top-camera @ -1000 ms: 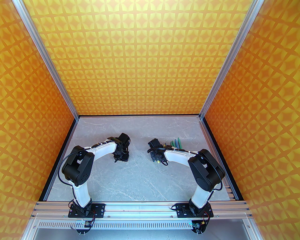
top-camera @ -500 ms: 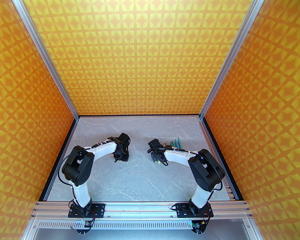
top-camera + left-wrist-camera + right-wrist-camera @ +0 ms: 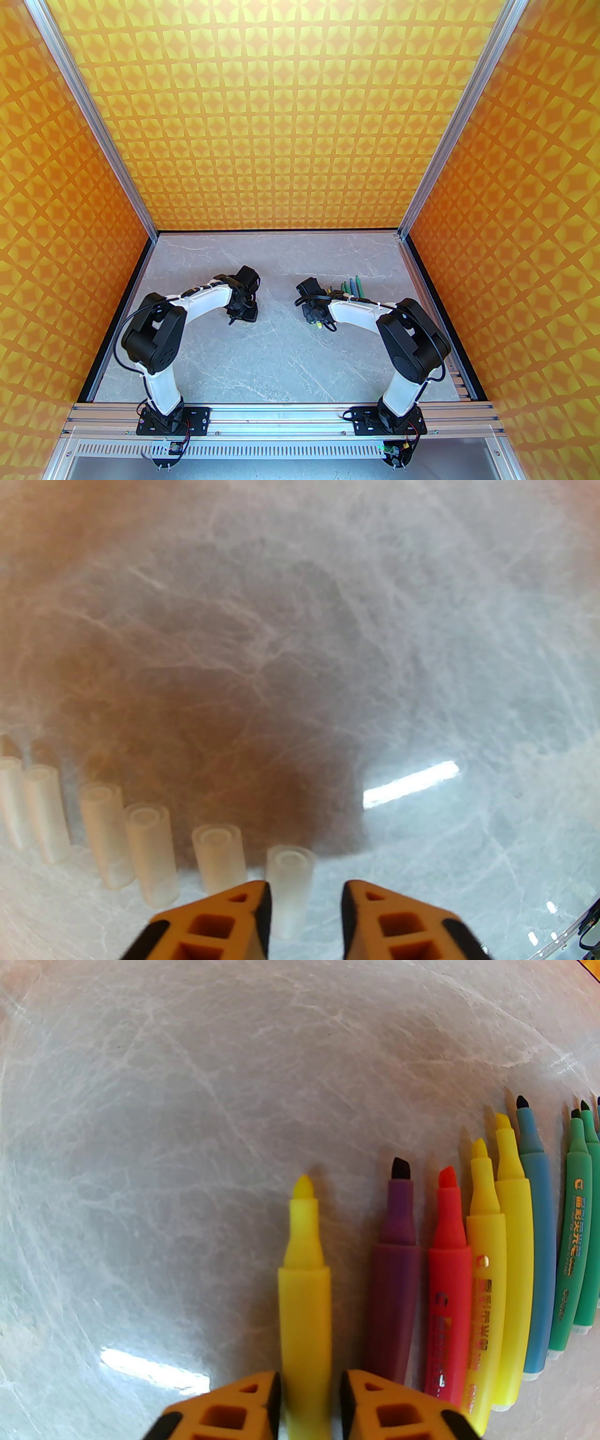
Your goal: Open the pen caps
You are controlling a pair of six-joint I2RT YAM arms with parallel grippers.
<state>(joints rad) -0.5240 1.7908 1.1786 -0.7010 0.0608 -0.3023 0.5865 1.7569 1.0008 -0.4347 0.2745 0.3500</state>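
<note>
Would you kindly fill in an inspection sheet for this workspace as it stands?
Surface: grey marbled table, glossy, with patches of light glare.
Job's things: clear pen caps lie off the pens in a row; pens lie side by side, tips bare.
Clutter: nothing seen.
End effectors: left end effector open, astride the rightmost cap; right end effector open, astride a yellow pen lying apart from the others.
Cables: black cable loops beside the left arm.
Surroundings: orange patterned walls, aluminium frame.
</note>
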